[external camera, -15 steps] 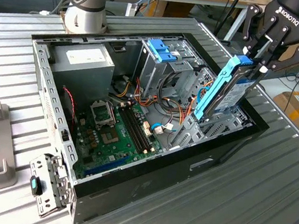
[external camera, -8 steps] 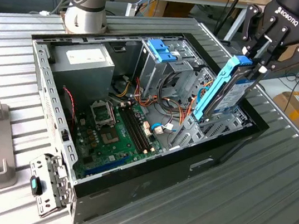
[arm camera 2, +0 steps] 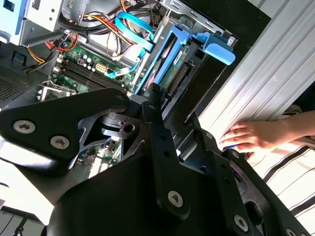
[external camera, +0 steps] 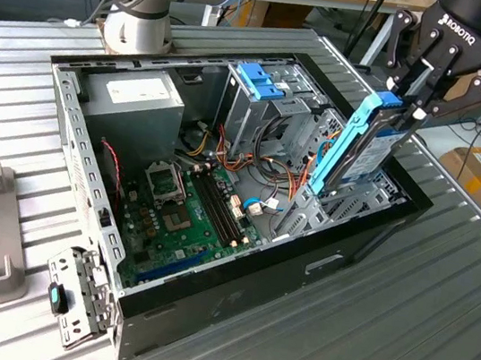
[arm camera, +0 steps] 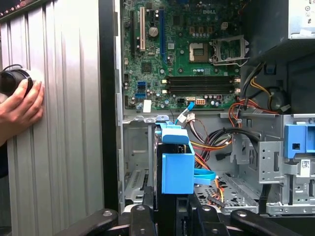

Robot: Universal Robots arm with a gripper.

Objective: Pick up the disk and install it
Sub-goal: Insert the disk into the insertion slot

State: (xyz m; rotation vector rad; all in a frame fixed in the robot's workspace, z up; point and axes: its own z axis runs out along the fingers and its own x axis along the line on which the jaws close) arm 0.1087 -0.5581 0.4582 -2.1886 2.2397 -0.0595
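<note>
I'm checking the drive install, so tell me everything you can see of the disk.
The disk is a flat grey metal drive framed by light blue plastic rails. It stands on edge, slightly tilted, with its lower end down in the metal drive bay of the open computer case, on the exterior view's right. The pincer is shut on its upper end.

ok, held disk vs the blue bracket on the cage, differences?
The disk stands on edge, clamped by the gripper; the blue bracket sits free atop the cage. The disk carries a grey metal body; the bracket looks bare plastic. Both have light blue plastic.
</note>
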